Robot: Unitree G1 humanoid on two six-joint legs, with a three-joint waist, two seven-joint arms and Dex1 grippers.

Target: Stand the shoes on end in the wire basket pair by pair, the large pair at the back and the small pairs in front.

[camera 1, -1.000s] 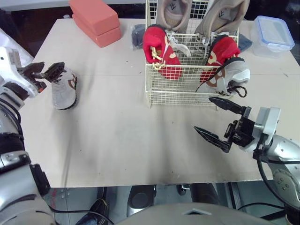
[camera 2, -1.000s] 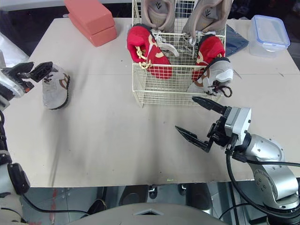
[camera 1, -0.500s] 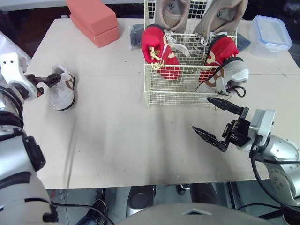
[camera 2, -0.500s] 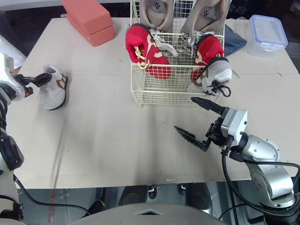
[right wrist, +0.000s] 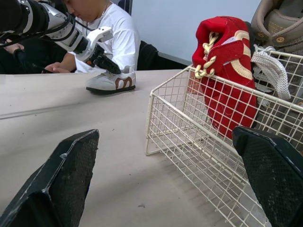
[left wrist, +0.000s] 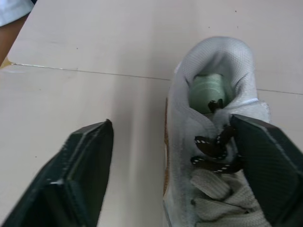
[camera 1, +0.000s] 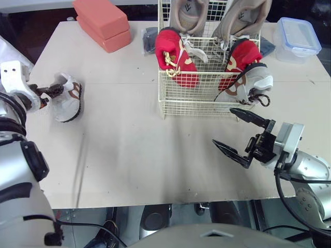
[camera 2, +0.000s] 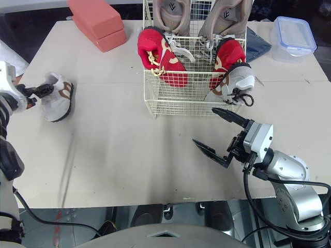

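Left fingers (left wrist: 83,175) now apart at grey, brown-striped shoe (left wrist: 208,124)

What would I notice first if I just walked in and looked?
The bright red shoes standing on end in the wire basket at the back of the table. Then the lone grey shoe sitting far to the left, with the left gripper open over it.

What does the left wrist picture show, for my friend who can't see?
A grey shoe with black laces lies on a pale table. The left tool is open at it, one black finger beside the shoe and the other over its laces.
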